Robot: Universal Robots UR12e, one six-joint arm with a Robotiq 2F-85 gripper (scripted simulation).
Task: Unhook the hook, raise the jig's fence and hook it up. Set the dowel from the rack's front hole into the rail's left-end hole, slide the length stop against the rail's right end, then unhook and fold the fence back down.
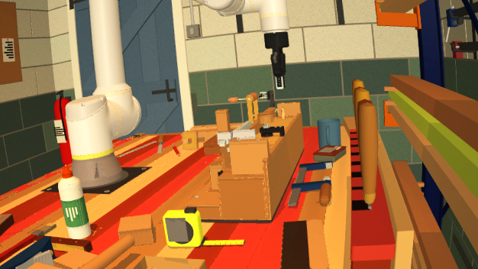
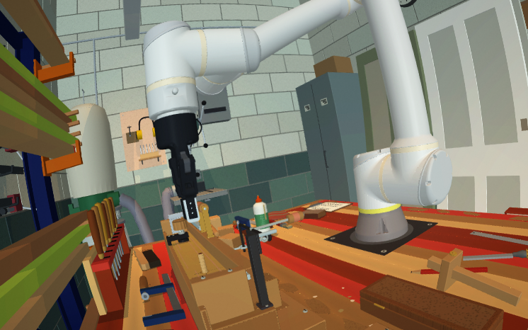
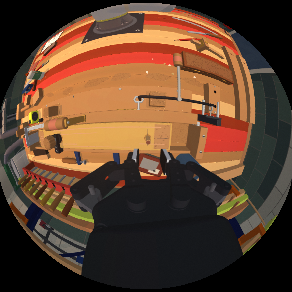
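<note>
The dowel (image 3: 148,139) stands upright in a hole of the jig's rail, seen end-on from above; it also shows as a short peg on top of the jig (image 2: 202,263) (image 1: 283,113). My gripper (image 3: 149,157) (image 1: 280,81) (image 2: 191,209) hangs above the jig, pointing down, open and empty. The black length stop with its round wooden knob (image 3: 53,142) (image 2: 178,232) (image 1: 272,131) sits on the rail, away from the dowel. The black fence (image 2: 256,268) stands upright beside the jig; from above it shows as a thin dark bar (image 3: 177,100).
A green-tiled wall stands behind the bench. A rack of chisels (image 1: 367,145) runs along the bench edge by the jig. A blue mug (image 1: 328,132), a small framed block (image 1: 330,152) and blue clamps (image 1: 310,179) lie between the rack and the jig. A tape measure (image 1: 182,228) and a glue bottle (image 1: 74,208) sit nearer.
</note>
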